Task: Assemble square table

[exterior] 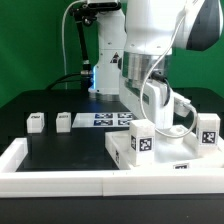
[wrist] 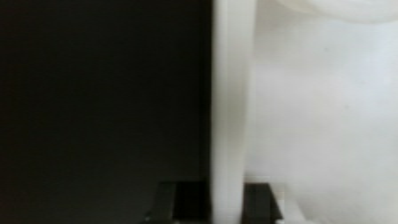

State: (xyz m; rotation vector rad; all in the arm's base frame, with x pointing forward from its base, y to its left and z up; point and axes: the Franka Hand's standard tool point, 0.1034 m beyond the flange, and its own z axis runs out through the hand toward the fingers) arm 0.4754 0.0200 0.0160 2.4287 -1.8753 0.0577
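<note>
In the exterior view, a white plastic square tray-like slab point(exterior: 160, 158) is seen lying on the matte black surface point(exterior: 70, 145), in the corner of the long white rim point(exterior: 60, 178) at the exterior view's right. Two white tagged block legs point(exterior: 141, 141) are stood upright on it. Two loose blocks point(exterior: 35, 122) and the marker board point(exterior: 105, 119) lie farther back, before a green wall point(exterior: 30, 40).

In the wrist view, the end effector point(wrist: 217, 200) is clenched on the slab's thin smooth edge.

The white plastic square tray-like slab point(exterior: 122, 150) and small white plastic block legs point(exterior: 37, 122) look smooth, slightly glossy. The black counter point(exterior: 60, 150) is matt. The white robot arm casing point(exterior: 165, 30) shines.
</note>
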